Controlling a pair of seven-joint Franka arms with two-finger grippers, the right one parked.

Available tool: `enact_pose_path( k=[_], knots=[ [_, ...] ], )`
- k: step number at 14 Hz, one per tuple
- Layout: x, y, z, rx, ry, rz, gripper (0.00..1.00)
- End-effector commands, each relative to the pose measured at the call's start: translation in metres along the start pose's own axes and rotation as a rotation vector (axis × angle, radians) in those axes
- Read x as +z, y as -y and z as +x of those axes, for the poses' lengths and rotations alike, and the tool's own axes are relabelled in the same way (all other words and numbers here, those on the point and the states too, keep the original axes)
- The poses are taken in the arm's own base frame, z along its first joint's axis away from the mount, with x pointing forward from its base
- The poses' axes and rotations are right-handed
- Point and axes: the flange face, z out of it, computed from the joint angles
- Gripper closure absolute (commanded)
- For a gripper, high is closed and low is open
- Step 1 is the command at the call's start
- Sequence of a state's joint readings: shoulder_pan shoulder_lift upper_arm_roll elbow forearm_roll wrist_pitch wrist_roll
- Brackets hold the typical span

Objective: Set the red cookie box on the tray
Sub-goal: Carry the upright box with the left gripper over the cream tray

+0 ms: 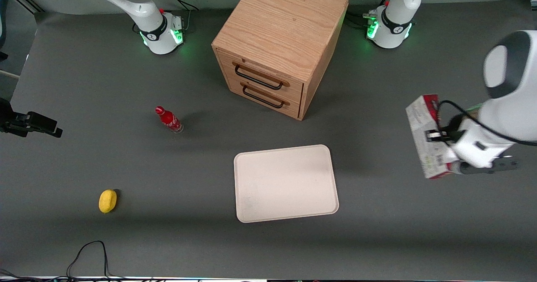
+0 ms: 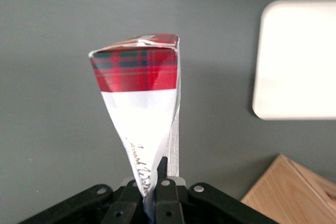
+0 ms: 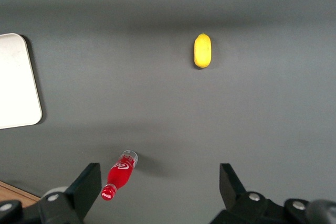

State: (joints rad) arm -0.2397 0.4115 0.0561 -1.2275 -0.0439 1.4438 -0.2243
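Grey matting all round, and your gripper (image 2: pixel 152 184) has its fingers pinched tight near the middle of the red cookie box (image 1: pixel 423 135), carried in the air toward the working arm's end of the table. Well apart sits the tray (image 1: pixel 286 183), nothing on it. With that mid-length hold, any swing could twist the carton loose.

You see a dark grey tabletop (image 1: pixel 126 240) under even light, a wooden drawer cabinet (image 1: pixel 279 43) near its rear edge, black cables (image 1: pixel 90 254) at the front edge.
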Motion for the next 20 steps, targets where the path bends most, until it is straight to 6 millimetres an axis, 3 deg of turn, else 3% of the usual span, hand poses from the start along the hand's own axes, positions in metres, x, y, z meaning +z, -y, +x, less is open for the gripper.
enact_pose_path(
  k=[1,3,5,9,11,15,17,20],
  knots=[
    [0.003,-0.07,0.018,0.079,0.005,0.035,1.0],
    [0.023,-0.113,0.02,0.065,-0.001,0.025,1.0],
    [0.038,-0.141,0.03,0.027,-0.05,-0.006,1.0],
    [0.105,-0.186,0.059,-0.068,-0.117,-0.036,1.0],
    [0.152,-0.205,0.069,-0.091,-0.13,-0.027,1.0],
    [0.231,-0.208,0.076,-0.114,-0.183,-0.017,1.0],
    [0.247,-0.213,0.073,-0.12,-0.19,-0.031,1.0],
    [0.25,-0.216,0.069,-0.119,-0.167,-0.027,1.0]
  ],
)
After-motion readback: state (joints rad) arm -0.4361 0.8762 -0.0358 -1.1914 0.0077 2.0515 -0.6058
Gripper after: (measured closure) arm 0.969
